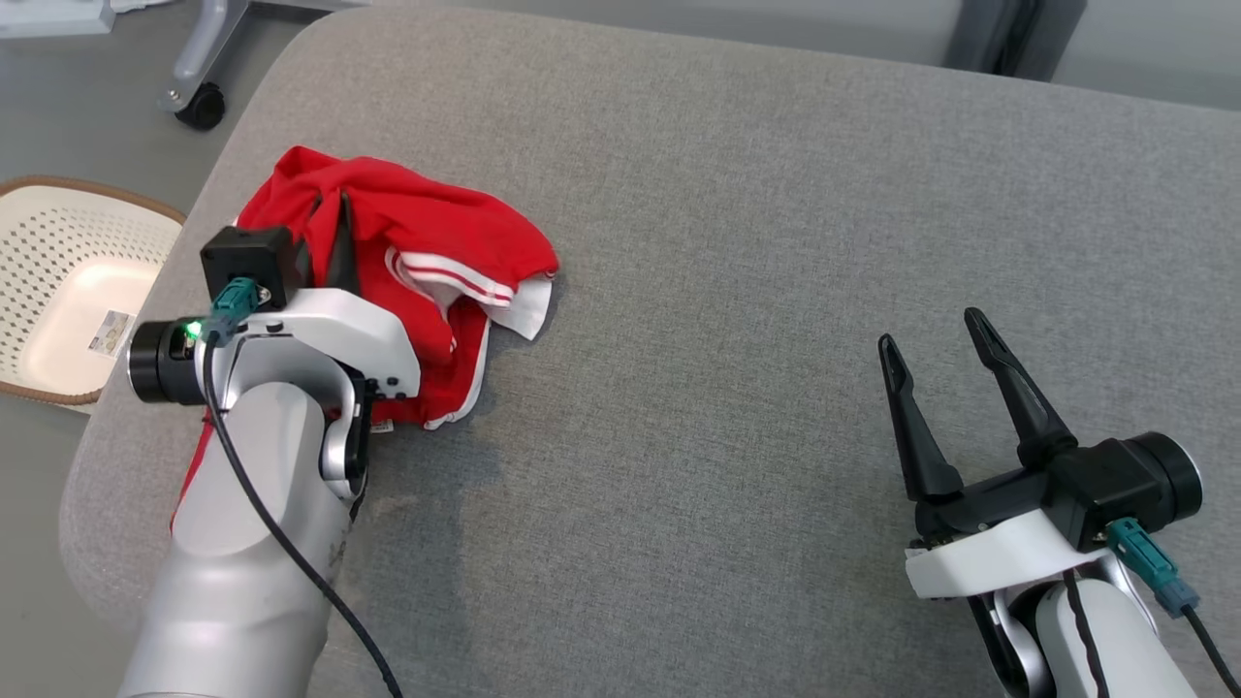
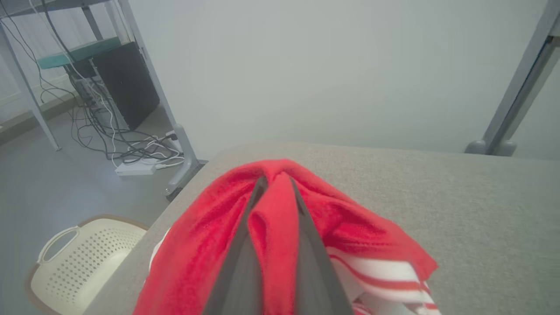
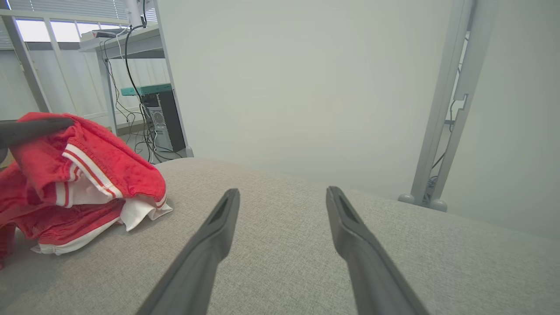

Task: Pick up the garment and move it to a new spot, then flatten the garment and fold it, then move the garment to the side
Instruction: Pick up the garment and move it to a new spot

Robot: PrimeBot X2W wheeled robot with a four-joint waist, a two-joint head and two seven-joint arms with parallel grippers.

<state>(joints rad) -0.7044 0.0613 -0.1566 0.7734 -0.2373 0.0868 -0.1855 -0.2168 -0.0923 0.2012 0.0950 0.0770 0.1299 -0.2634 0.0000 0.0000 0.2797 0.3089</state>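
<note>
Tapered left gripper [image 2: 274,180] pinches crumpled red knit garment [image 2: 197,245].

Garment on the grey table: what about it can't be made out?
- Head view: the garment is bunched, so its type is unclear; the left forearm covers its near edge.
- Right wrist view: the frame's left edge cuts it off.
- Left wrist view: fingers of the left gripper block its middle.

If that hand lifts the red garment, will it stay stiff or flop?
Probably flops: the red garment lies crumpled in soft folds. Likely light, as the left hand pinches only one thin ridge. Its loose striped hem would probably dangle.
</note>
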